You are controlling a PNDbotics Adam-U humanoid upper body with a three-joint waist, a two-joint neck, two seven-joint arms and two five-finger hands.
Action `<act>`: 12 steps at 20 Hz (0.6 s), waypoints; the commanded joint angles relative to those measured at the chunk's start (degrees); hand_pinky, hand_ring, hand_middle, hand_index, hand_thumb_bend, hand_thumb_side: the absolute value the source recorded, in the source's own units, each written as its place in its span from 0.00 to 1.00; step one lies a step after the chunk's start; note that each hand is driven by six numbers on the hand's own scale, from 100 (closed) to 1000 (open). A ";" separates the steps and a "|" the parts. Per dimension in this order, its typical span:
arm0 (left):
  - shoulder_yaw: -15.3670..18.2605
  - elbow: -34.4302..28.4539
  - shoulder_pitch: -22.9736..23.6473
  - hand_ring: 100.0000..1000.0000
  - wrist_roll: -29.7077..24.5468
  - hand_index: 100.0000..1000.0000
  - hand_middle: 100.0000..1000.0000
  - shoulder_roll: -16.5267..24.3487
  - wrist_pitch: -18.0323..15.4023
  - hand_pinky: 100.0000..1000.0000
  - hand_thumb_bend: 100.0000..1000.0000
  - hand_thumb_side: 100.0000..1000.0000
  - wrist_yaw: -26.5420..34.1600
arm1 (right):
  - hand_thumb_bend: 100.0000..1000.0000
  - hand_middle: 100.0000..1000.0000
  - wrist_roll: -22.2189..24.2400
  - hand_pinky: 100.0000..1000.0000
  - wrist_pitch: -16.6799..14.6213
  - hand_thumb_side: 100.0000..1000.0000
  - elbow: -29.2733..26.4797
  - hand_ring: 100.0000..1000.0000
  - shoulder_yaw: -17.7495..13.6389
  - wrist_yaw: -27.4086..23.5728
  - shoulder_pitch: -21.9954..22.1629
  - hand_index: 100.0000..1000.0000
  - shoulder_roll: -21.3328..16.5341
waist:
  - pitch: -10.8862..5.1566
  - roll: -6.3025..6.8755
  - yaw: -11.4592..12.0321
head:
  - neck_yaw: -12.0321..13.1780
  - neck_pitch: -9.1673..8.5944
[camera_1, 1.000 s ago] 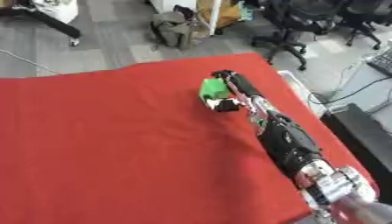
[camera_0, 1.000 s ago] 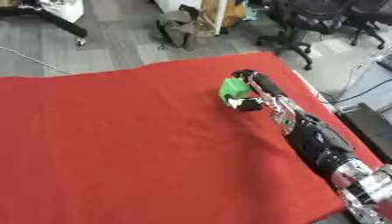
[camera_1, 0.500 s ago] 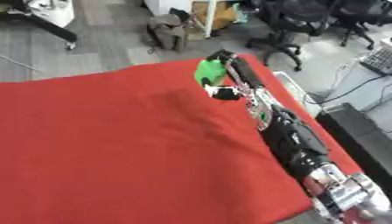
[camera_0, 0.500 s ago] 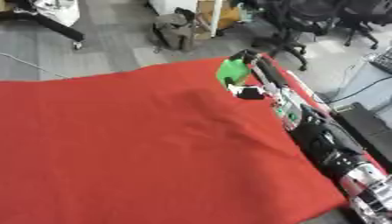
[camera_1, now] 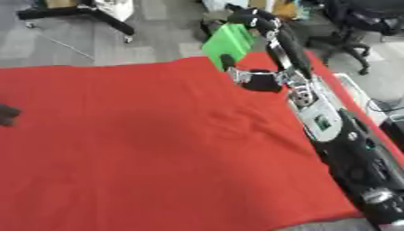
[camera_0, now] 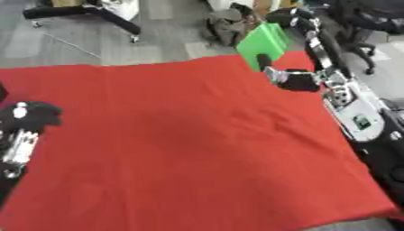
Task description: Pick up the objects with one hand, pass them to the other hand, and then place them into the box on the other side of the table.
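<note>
Above the far table edge, right hand (camera_0: 296, 27) fingers hold green object (camera_0: 263, 39) tilted.

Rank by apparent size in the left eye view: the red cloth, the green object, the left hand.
1. red cloth, by far the largest.
2. green object, held up by the right hand.
3. left hand, only partly in view, so its rank is unsure.

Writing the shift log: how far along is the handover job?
Pick looks done: right hand holds the green object lifted above the red cloth's far edge. Left hand waits at the left side, holding nothing. Handover and boxing remain; only a corner of the box in view.
</note>
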 commanded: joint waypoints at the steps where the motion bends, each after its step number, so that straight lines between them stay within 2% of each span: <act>1: -2.24 -0.88 -1.72 0.73 -2.45 0.54 0.61 0.79 1.91 0.94 0.35 0.72 1.71 | 0.00 0.58 3.43 0.77 -0.16 0.16 -8.84 0.49 2.24 -4.17 -0.12 0.79 3.02 | -1.53 0.20 -0.28 | 3.27 1.22; 4: -5.04 -0.88 -3.18 0.75 -6.76 0.56 0.62 0.28 2.30 0.95 0.37 0.74 3.74 | 0.00 0.59 6.32 0.76 -1.36 0.15 -12.51 0.49 4.14 -7.41 -0.37 0.79 4.76 | -1.82 0.30 -0.43 | 4.73 1.44; 7: -7.77 -0.88 -4.48 0.75 -10.85 0.57 0.64 0.18 2.39 0.95 0.39 0.80 7.42 | 0.00 0.59 8.80 0.76 -3.94 0.15 -13.14 0.50 5.91 -9.67 -1.10 0.80 5.27 | -1.70 0.32 -0.61 | 5.65 1.42; 12: -12.07 -0.88 -6.23 0.76 -15.53 0.58 0.65 0.85 1.79 0.96 0.45 0.90 16.84 | 0.00 0.61 11.86 0.75 -7.87 0.15 -13.22 0.50 7.62 -12.40 -2.37 0.81 5.47 | -1.23 0.45 -0.85 | 6.27 1.72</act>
